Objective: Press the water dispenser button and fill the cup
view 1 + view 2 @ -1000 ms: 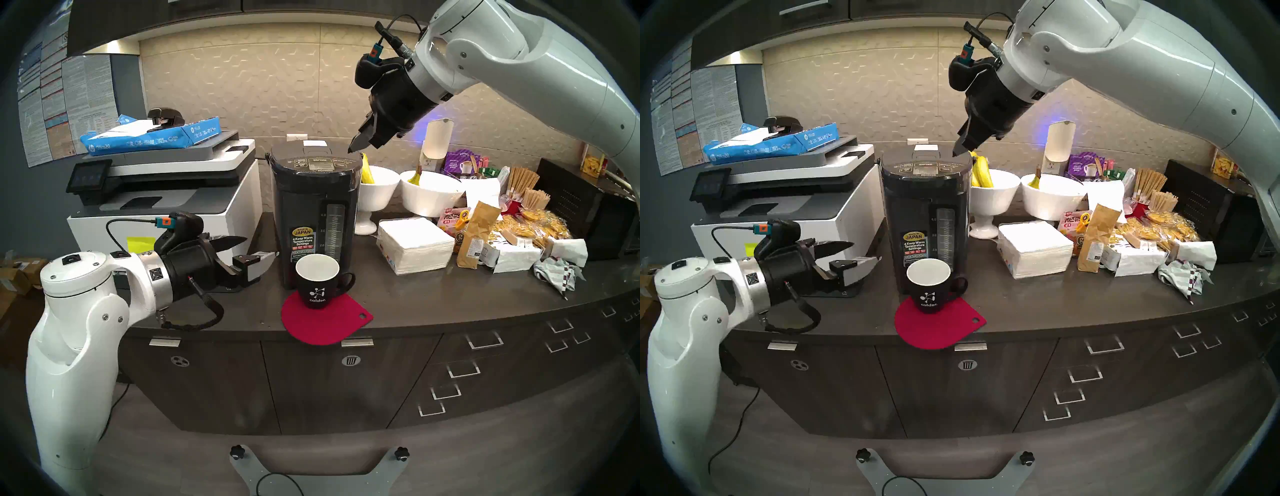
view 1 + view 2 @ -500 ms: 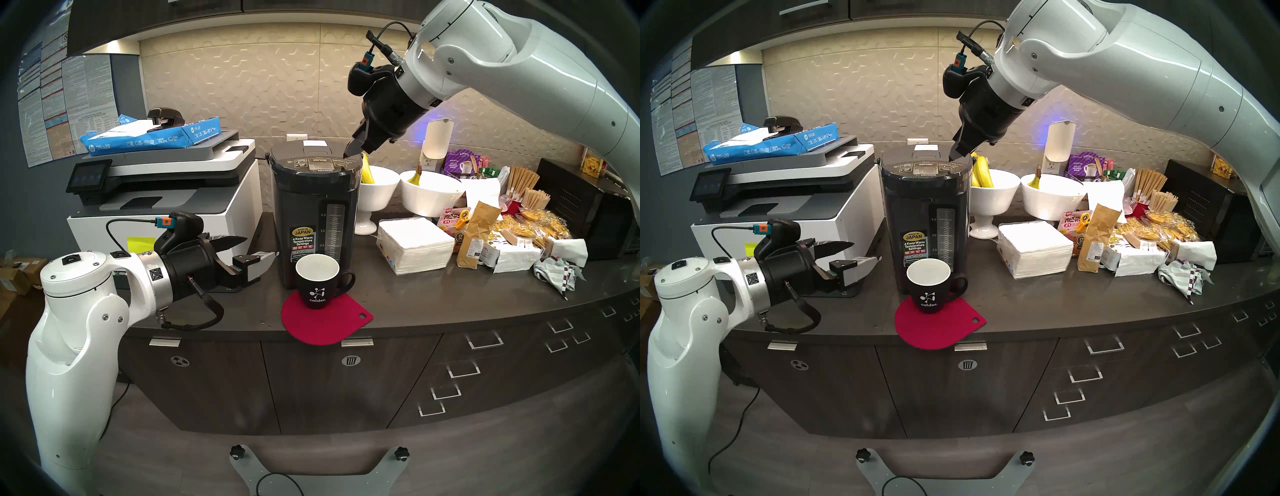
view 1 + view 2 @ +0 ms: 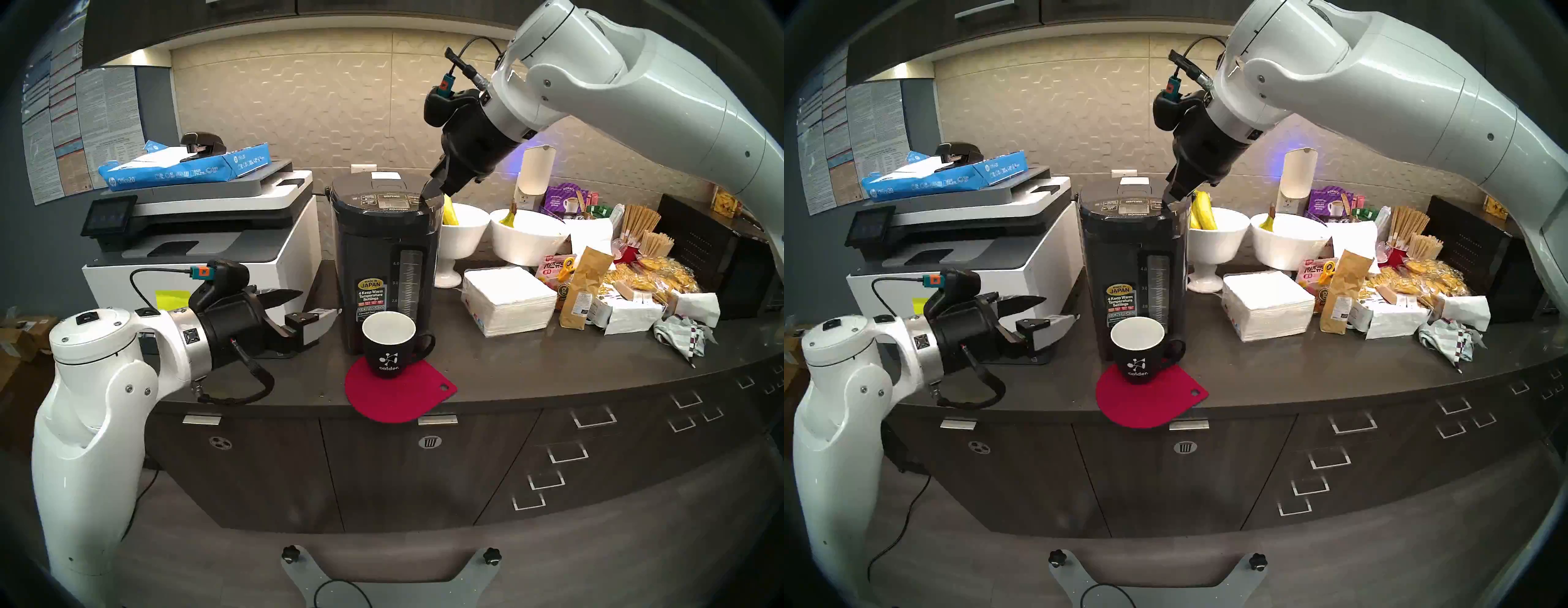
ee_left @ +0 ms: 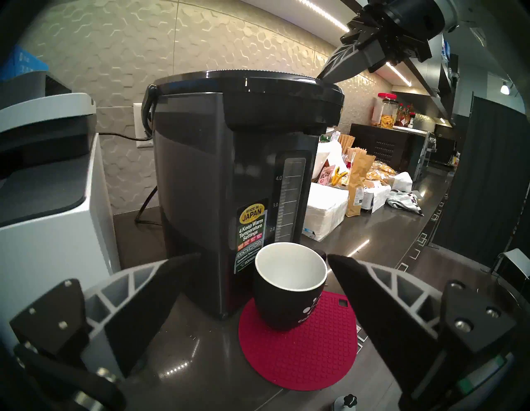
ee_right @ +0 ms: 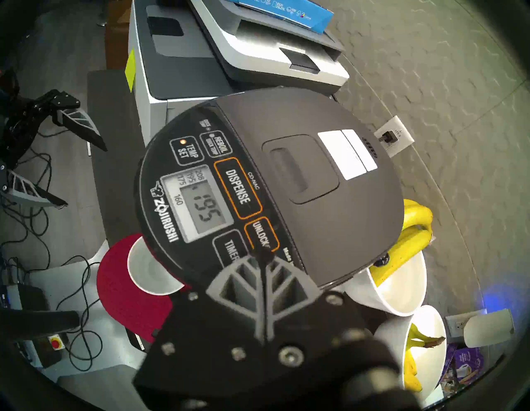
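Dark countertop (image 3: 530, 365) — printer (image 3: 203, 250); water dispenser (image 3: 384, 263); red mat (image 3: 399, 397); napkin stack (image 3: 507, 299)

Black cup (image 3: 388, 344), red grid-textured mat (image 3: 399, 392)

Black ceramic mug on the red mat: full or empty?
Empty. The black ceramic mug shows a bare white inside down to the bottom, no water visible.

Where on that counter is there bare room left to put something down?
Bare counter runs along the front edge, from the red mat rightward, below the napkin stack. A smaller patch lies between the mat and the printer. The back right, around the snack packets, is crowded.
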`<state>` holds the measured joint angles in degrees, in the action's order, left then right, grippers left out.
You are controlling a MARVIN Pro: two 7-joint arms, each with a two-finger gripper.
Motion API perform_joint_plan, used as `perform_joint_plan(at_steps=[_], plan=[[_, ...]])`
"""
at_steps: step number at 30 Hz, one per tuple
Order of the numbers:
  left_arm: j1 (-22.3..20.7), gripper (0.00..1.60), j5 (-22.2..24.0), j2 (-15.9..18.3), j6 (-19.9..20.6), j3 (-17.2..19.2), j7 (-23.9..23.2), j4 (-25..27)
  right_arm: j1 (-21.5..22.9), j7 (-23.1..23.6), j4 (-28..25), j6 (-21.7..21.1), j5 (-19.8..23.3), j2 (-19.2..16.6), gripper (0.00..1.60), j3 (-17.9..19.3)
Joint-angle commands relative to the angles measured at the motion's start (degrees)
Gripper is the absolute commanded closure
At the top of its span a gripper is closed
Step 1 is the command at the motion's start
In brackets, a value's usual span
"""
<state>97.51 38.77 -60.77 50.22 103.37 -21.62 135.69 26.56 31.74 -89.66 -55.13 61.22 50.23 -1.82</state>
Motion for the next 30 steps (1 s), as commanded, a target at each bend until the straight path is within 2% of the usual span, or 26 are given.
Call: perform_joint_plan(at_steps=[1, 10, 17, 30], plan=[[-0.02, 0.00, 0.01, 0.01, -0.01, 0.01, -0.01, 0.61, 1.20, -0.34, 1.07, 0.13, -0.05, 0.61, 1.60, 0.51], [-0.02, 0.00, 0.01, 0.01, -0.01, 0.01, -0.02, 0.61, 1.30, -0.84, 1.76, 0.13, 0.56, 2.05, 1.60, 0.71], [-0.02, 0.00, 0.00, 0.01, -0.01, 0.01, -0.01, 0.61, 0.68, -1.77, 0.35, 0.13, 0.98, 2.23, 1.60, -0.04], [-0.03, 0.00, 0.01, 0.01, -0.02, 0.01, -0.02, 0.60, 2.35, -2.55, -2.11, 0.13, 3.55, 1.70, 1.60, -5.16]])
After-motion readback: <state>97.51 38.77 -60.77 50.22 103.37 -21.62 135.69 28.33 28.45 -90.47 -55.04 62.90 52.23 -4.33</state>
